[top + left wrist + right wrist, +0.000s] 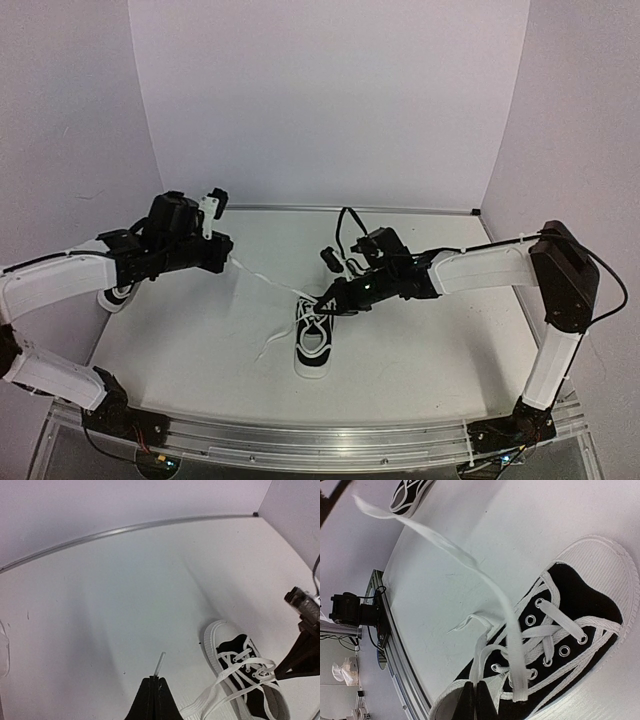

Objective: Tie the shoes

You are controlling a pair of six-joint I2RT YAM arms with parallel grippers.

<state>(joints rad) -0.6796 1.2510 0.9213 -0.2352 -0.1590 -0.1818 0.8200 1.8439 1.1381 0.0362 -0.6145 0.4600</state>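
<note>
One black-and-white sneaker [312, 345] lies at the table's middle, toe toward the back edge; it also shows in the left wrist view [235, 652] and the right wrist view [580, 595]. My left gripper [228, 258] is shut on the end of one white lace [265, 279], whose tip sticks out past the gripper [155, 681], and the lace runs taut to the shoe. My right gripper [323, 303] sits over the shoe's heel opening, shut [475, 689] on the other lace [487, 655]. The second sneaker [117, 297] lies at the left, mostly hidden under my left arm, and shows in the right wrist view [412, 491].
White walls close the back and sides, with a metal strip [350, 209] along the back edge. An aluminium rail [320, 440] runs along the near edge by the arm bases. A loose lace end [268, 348] trails left of the middle shoe.
</note>
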